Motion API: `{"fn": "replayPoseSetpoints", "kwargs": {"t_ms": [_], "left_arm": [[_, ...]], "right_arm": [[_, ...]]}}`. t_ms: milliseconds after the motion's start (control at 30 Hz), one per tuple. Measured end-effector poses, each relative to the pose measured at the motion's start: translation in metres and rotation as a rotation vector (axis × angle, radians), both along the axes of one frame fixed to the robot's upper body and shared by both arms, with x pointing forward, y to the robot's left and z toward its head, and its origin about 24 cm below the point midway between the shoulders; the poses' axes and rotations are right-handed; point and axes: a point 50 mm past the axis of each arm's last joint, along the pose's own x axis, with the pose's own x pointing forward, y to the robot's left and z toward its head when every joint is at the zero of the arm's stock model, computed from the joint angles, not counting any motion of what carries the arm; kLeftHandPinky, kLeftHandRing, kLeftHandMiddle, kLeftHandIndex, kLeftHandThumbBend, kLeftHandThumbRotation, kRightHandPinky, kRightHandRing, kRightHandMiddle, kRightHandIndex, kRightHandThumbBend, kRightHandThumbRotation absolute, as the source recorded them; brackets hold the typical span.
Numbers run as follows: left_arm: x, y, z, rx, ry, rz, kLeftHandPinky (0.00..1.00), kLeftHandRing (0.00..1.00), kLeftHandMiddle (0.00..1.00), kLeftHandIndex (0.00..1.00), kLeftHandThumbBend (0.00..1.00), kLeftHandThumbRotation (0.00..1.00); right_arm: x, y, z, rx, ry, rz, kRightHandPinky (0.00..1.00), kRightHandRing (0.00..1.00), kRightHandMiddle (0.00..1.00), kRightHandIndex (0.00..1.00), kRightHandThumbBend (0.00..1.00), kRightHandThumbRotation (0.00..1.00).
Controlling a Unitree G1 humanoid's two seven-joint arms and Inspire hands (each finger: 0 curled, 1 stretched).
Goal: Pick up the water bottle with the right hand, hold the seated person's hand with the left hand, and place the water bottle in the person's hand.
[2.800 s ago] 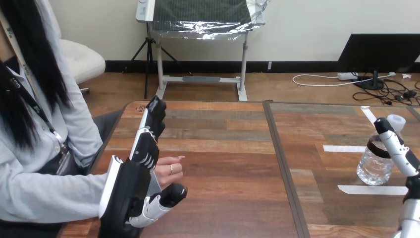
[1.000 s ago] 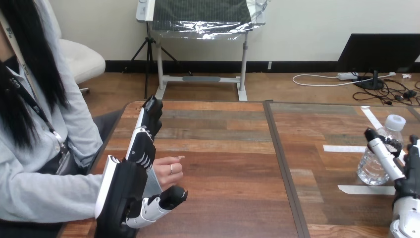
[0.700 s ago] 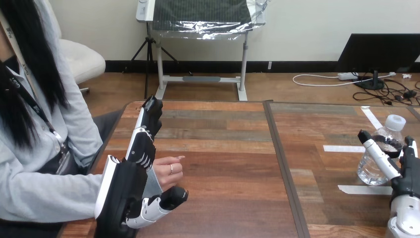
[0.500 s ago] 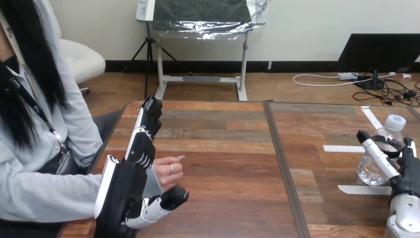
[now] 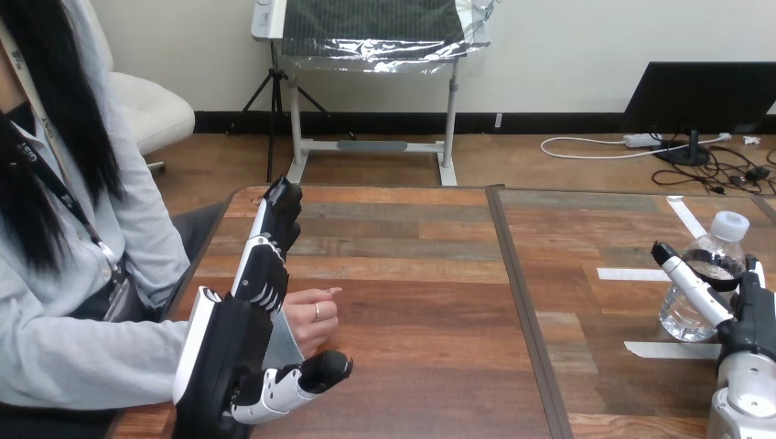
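Table (image 5: 430,302): one, wood, seam down middle. Person: one, seated at left, one hand (image 5: 309,318) resting on tabletop. Left hand (image 5: 240,343): fingers straight, laid alongside person's hand, thumb below it now swung slightly outward, no clasp visible. Right hand (image 5: 746,315): over last seconds dropped and slid in, straight spread fingers now straddle water bottle (image 5: 686,315), not clenched yet. Likely means grasp comes next, handover not begun. Bottle: one, upright, far right, between tape strips (image 5: 673,349). Strips: three, white. Robot hands: two.

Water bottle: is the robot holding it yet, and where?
Not held yet. The right hand has straight fingers either side of the water bottle, standing on the table.
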Motion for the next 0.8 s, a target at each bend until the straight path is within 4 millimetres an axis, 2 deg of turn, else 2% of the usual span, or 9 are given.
{"fn": "replayPoseSetpoints", "kwargs": {"t_ms": [367, 467, 500, 800], "left_arm": [[-0.0013, 0.0019, 0.0003, -0.008, -0.002, -0.004, 1.00, 1.00, 1.00, 1.00, 1.00, 0.64], [-0.0019, 0.0023, 0.0002, -0.013, -0.002, -0.005, 1.00, 1.00, 1.00, 1.00, 1.00, 0.63], [-0.0022, 0.0025, 0.0002, -0.015, -0.002, -0.005, 1.00, 1.00, 1.00, 1.00, 1.00, 0.63], [-0.0061, 0.0048, -0.0004, -0.026, -0.007, 0.000, 1.00, 1.00, 1.00, 1.00, 1.00, 0.64]], "right_arm": [[0.0036, -0.0018, 0.0030, -0.006, 0.028, 0.002, 0.93, 0.97, 1.00, 1.00, 1.00, 0.45], [0.0040, -0.0023, 0.0034, -0.003, 0.030, 0.004, 0.75, 0.88, 1.00, 1.00, 1.00, 0.44], [0.0042, -0.0023, 0.0035, -0.002, 0.029, 0.005, 0.74, 0.87, 0.99, 1.00, 1.00, 0.43], [0.0055, -0.0030, 0.0047, 0.007, 0.033, 0.001, 0.72, 0.86, 0.98, 1.00, 1.00, 0.40]]}}
